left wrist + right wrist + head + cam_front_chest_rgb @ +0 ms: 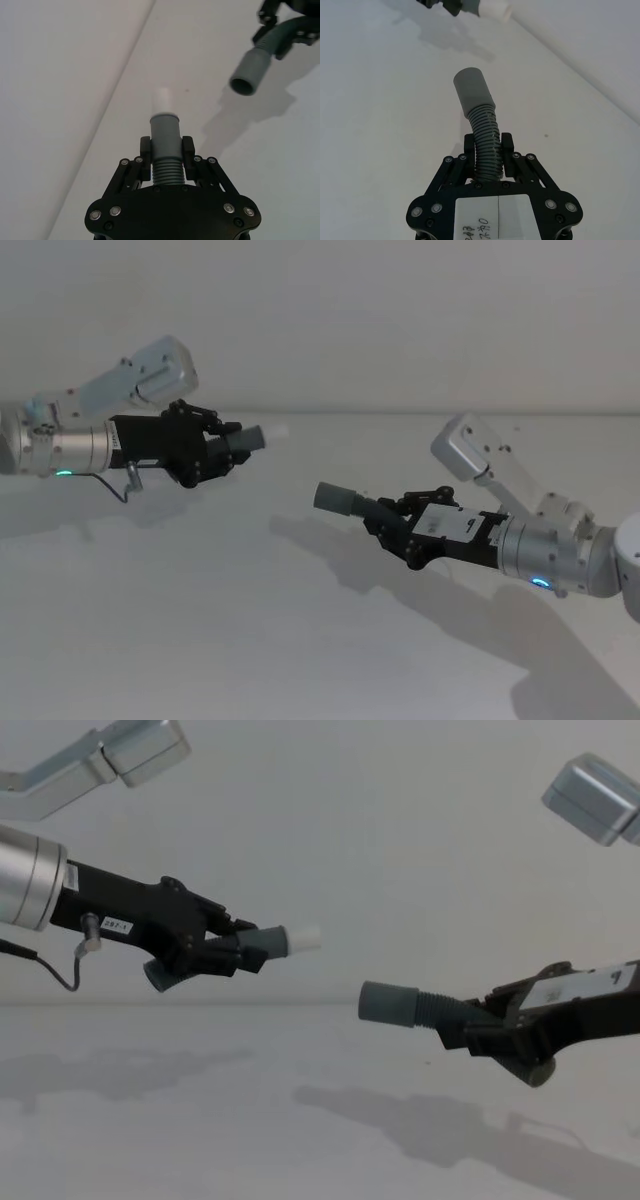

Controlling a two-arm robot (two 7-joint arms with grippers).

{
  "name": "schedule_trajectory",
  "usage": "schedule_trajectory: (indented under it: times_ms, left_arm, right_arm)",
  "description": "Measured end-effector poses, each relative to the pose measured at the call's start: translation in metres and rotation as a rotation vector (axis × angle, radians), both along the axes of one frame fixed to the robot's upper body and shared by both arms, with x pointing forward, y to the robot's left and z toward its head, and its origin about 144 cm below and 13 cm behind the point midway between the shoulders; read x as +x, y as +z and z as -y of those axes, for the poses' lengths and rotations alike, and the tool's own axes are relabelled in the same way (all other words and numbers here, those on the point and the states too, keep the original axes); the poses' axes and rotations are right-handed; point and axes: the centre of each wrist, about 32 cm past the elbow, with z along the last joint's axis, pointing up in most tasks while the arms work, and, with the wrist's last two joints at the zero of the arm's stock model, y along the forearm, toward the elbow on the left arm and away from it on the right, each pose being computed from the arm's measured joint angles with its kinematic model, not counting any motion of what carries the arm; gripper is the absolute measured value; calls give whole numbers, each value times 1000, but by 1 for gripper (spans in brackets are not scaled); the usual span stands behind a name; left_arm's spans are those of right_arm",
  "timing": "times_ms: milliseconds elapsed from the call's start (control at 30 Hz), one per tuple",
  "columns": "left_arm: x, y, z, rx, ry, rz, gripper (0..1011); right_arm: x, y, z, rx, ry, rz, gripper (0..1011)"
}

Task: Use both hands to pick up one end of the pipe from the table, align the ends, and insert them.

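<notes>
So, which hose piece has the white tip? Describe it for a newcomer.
Above the white table, find the left pincer, held higher than the right pincer. It is shut on a short ribbed hose piece. The other piece ends in an open grey cuff; this one's cuff ends in a narrower white tip.

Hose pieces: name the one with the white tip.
The hose piece in the left end effector; the right end effector's hose piece ends in a plain grey cuff.

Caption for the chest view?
Above the table, the white-tipped cuff in the left gripper faces the grey cuff in the right gripper, not touching.
</notes>
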Motion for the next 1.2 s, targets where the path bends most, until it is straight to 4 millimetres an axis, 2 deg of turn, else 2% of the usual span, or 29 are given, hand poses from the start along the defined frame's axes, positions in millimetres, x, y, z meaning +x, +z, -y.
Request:
schedule_trajectory:
  times_ms: [533, 1200]
  left_arm:
    - [3, 13, 2, 72, -147, 31, 352]
    - [3, 16, 2, 98, -187, 28, 352]
  right_arm:
    - [0, 2, -3, 21, 10, 17, 298]
    - [2, 2, -3, 39, 9, 18, 298]
